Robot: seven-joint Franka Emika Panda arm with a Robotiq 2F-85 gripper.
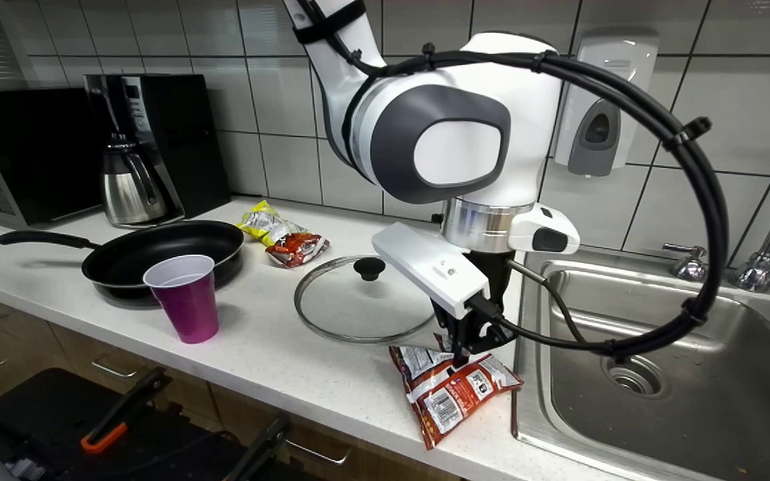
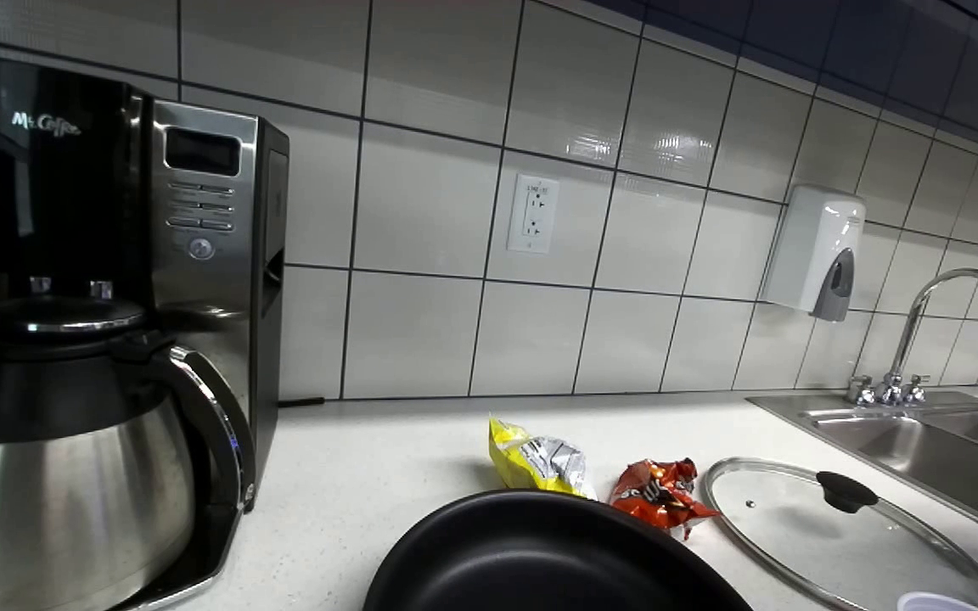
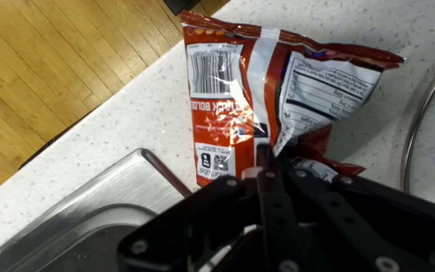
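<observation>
one shiny red snack bag (image 1: 455,397) with white label panels, creased and clamped between the jaws of the black two-fingered gripper (image 1: 461,359), near the front edge of the speckled white countertop (image 1: 278,354), between a round black-knobbed glass lid (image 1: 351,304) and a stainless-steel sink (image 1: 533,407)

Bright indoor light, patchy glare.
In the wrist view, glare streaks the red foil snack bag (image 3: 236,117); in an exterior view, glossy white wall tiles (image 2: 650,233) catch reflections.

Both exterior views facing tiled wall (image 1: 285,167), sharing lid (image 1: 363,298) — wrist view close above red bag (image 3: 236,109), looking down
</observation>
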